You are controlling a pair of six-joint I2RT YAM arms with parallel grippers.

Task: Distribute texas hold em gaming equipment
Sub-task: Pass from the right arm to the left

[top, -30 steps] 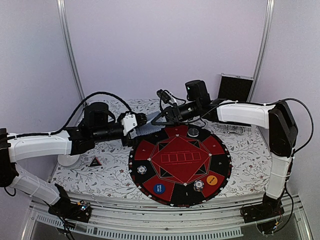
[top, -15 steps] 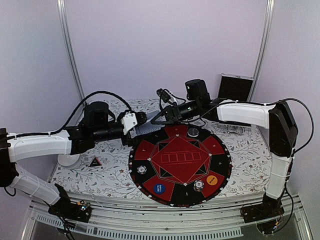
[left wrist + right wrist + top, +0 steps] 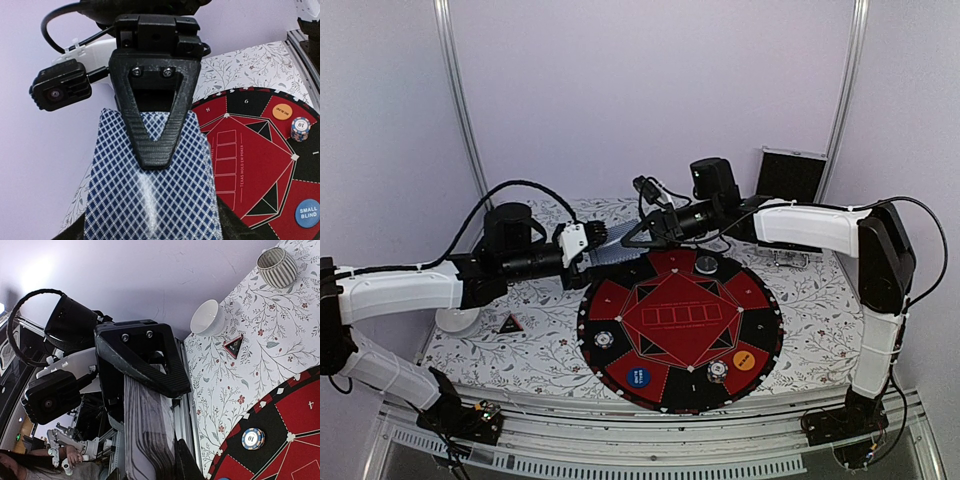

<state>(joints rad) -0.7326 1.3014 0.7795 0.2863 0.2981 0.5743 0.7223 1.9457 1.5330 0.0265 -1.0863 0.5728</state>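
A deck of playing cards (image 3: 605, 251) with blue-checked backs hangs above the far left rim of the round poker mat (image 3: 760, 330). My right gripper (image 3: 632, 238) is shut on the cards' flat faces, and its black finger (image 3: 155, 130) lies on the top card (image 3: 150, 200). My left gripper (image 3: 586, 245) meets the deck from the left, its jaws touching both long edges. In the right wrist view the deck (image 3: 150, 440) shows edge-on. Striped chips (image 3: 605, 339) (image 3: 717, 370) (image 3: 706, 264), a blue disc (image 3: 637, 377) and an orange disc (image 3: 744, 360) lie on the mat.
A white bowl (image 3: 455, 320) and a black triangular marker (image 3: 509, 323) sit on the flowered cloth left of the mat. A ribbed grey cup (image 3: 276, 267) stands beyond the bowl. The black silver-edged case (image 3: 790, 175) stands open at the back right.
My left gripper has drawn back a little to the left and its jaws have narrowed onto the cards. The right arm and the deck have stayed where they were.
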